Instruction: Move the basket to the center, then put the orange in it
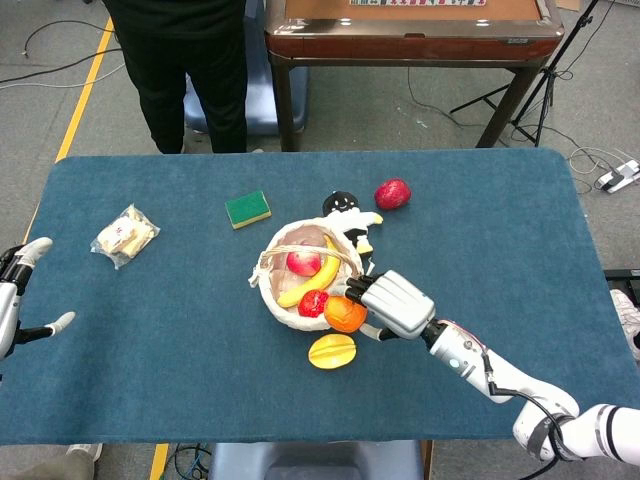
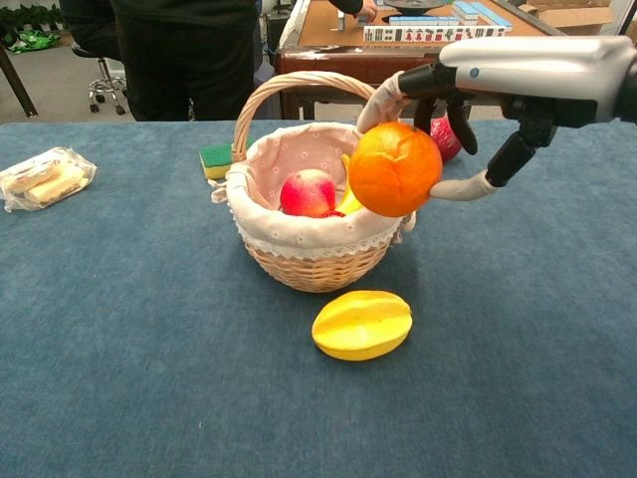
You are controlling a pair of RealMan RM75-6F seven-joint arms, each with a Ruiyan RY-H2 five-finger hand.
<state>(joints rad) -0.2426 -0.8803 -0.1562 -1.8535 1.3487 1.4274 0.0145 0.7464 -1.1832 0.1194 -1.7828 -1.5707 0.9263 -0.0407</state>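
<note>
Holding orange (image 2: 395,168) in fingertip grip, right hand (image 1: 397,303) hangs at near-right rim of basket (image 2: 317,261). Basket wicker, lace-edged cloth liner, arched handle; inside: red apple (image 2: 308,192), banana (image 2: 352,189), second red fruit (image 1: 315,304) below them in head view. Orange round, bright, dimpled skin, lifted off table, partly over rim. Yellow starfruit (image 2: 362,324) on cloth just below hand. Left hand (image 1: 14,297) far off at table edge, fingers apart, holding nothing.

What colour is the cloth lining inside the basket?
Pale pink with small dots and a white lace edge; the lining of the basket shows best in the chest view.
</note>
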